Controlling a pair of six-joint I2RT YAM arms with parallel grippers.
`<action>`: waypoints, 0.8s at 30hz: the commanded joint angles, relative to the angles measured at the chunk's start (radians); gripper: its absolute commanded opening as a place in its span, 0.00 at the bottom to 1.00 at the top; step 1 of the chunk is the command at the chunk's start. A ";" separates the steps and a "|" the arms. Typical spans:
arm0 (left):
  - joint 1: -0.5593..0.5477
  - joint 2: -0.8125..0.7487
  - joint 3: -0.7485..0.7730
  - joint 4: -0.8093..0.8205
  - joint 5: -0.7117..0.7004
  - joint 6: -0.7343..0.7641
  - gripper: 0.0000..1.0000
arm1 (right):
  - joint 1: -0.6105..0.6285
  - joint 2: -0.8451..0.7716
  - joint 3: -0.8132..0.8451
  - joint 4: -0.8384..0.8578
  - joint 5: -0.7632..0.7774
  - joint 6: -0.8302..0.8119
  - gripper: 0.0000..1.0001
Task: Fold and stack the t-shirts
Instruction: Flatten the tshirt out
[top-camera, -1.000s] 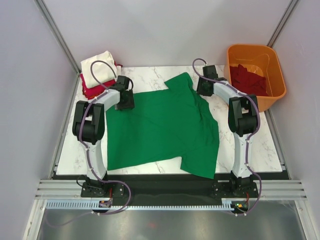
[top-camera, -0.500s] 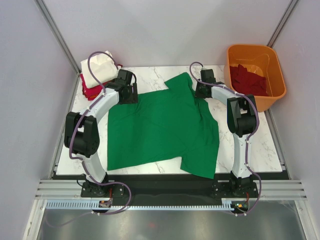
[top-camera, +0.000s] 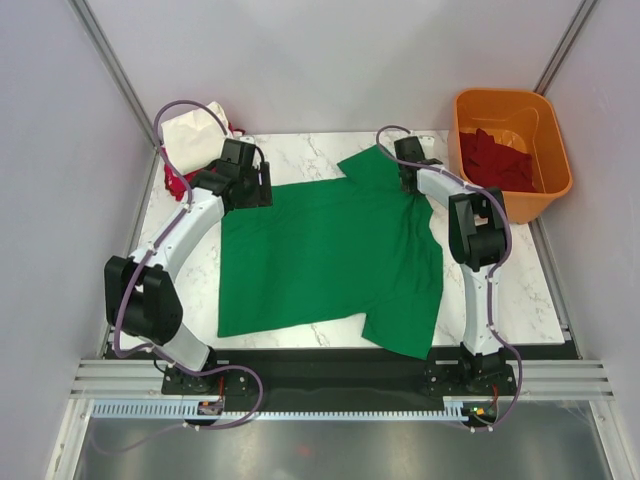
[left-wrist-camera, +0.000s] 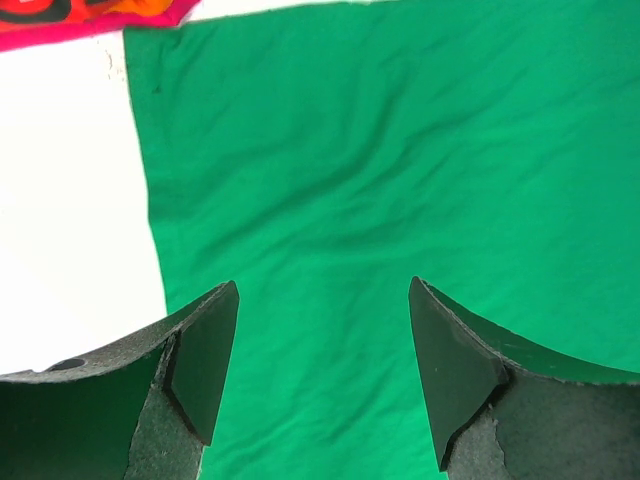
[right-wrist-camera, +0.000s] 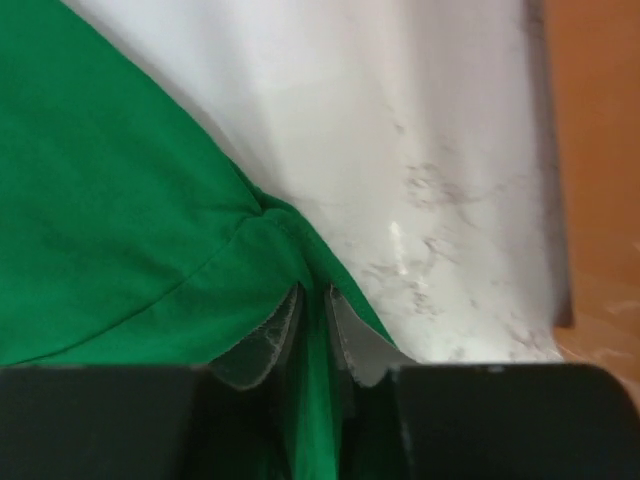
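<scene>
**Fig. Both arms at the far edge of a spread shirt.**

The right gripper (right-wrist-camera: 313, 302) is pressed together on a raised ridge of the green shirt (top-camera: 330, 255). It pinches the cloth at the far right edge, beside the far sleeve. The left gripper (left-wrist-camera: 322, 288) is spread wide above the cloth, just inside the shirt's far left corner, and holds nothing. Its fingertips are clear of the cloth.

The green shirt lies mostly flat across the middle of the table (top-camera: 300, 148), with a sleeve pointing far and another pointing near, both on the right side.

**Handling (judged).** The cloth looks light, limp and thin. It puckers at the pinch, so it will sag, drag and wrinkle rather than keep a shape. On the smooth marble top it is likely to slide. The best holds are the edges and corners, a hem corner on the left and a shoulder or sleeve seam on the right, with both lifted evenly.

**Count.**
- One green shirt, spread out.
- One folded stack at the far left, showing a cream shirt (top-camera: 190, 132) over a red shirt (top-camera: 176, 184). Any layers beneath are hidden.
- One orange tub (top-camera: 500, 93) at the far right, holding dark red cloth (top-camera: 495, 155) whose number of pieces cannot be told.
- Two arms, each with one gripper.
</scene>
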 joint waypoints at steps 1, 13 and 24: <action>-0.001 -0.009 -0.019 -0.008 0.008 0.016 0.77 | -0.023 -0.027 -0.030 -0.076 0.117 0.008 0.26; -0.001 -0.021 -0.015 -0.008 0.008 0.016 0.77 | -0.022 -0.255 -0.081 -0.069 0.072 -0.009 0.85; -0.076 -0.379 -0.340 -0.007 0.058 -0.165 0.73 | 0.117 -0.669 -0.446 0.054 -0.284 0.094 0.86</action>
